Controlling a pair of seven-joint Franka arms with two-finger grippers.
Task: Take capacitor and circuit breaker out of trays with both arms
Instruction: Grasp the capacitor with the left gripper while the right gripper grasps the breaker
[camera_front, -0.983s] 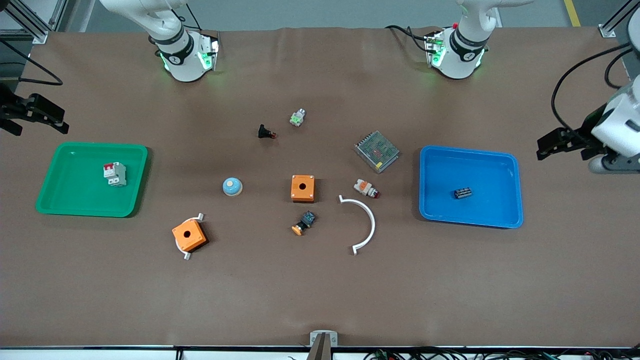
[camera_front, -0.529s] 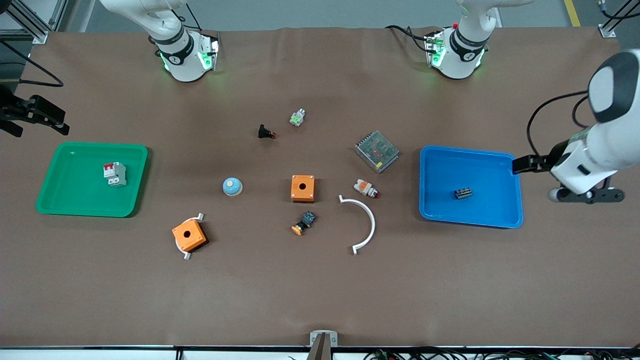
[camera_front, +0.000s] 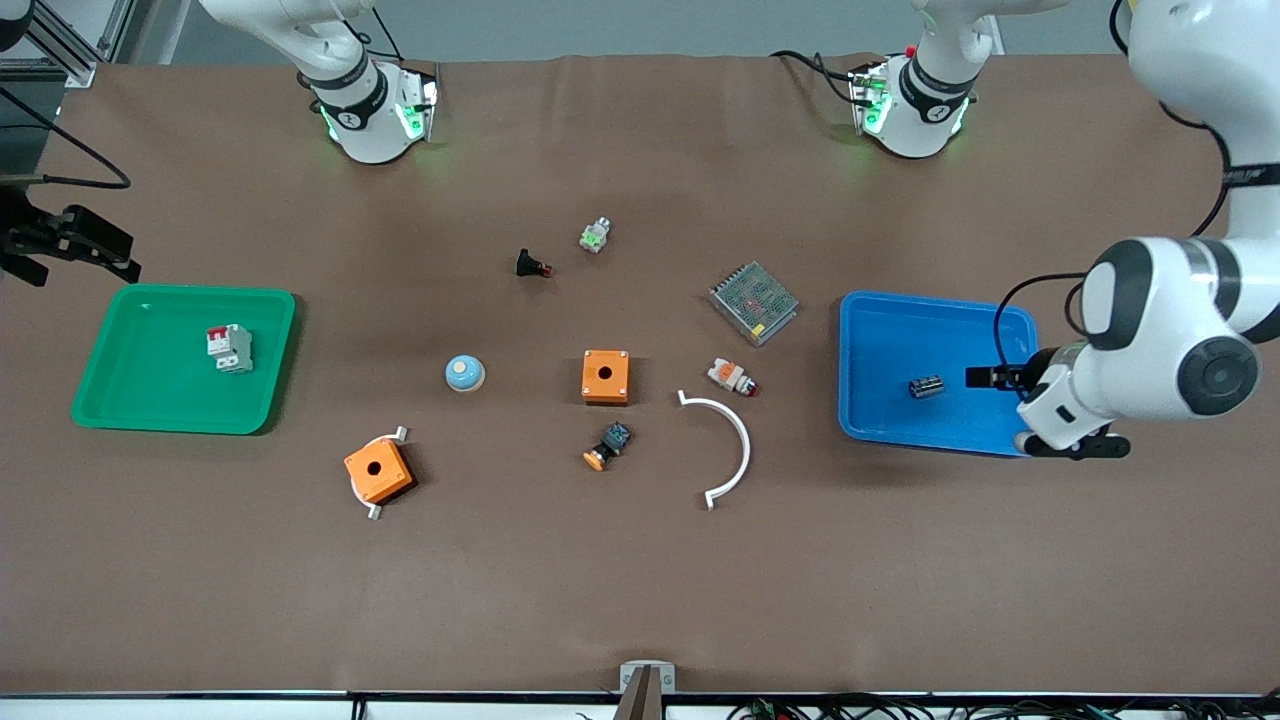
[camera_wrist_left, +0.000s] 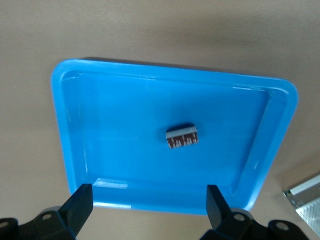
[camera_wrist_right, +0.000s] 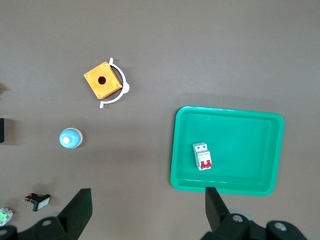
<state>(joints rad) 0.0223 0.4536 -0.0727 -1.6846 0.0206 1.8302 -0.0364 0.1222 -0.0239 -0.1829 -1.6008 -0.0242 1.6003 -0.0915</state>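
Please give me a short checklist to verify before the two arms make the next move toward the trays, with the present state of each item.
1. Capacitor lies in the blue tray, nothing on it: ok.
2. Circuit breaker lies in the green tray, uncovered: ok.
3. Left gripper is open, over the blue tray near its edge toward the left arm's end of the table, not yet over the capacitor: ok.
4. Right gripper is open, but not yet over the green tray: not ok.
5. Either gripper touching its part: no, ok.
6. Height of the left gripper above the tray: still well clear of it.
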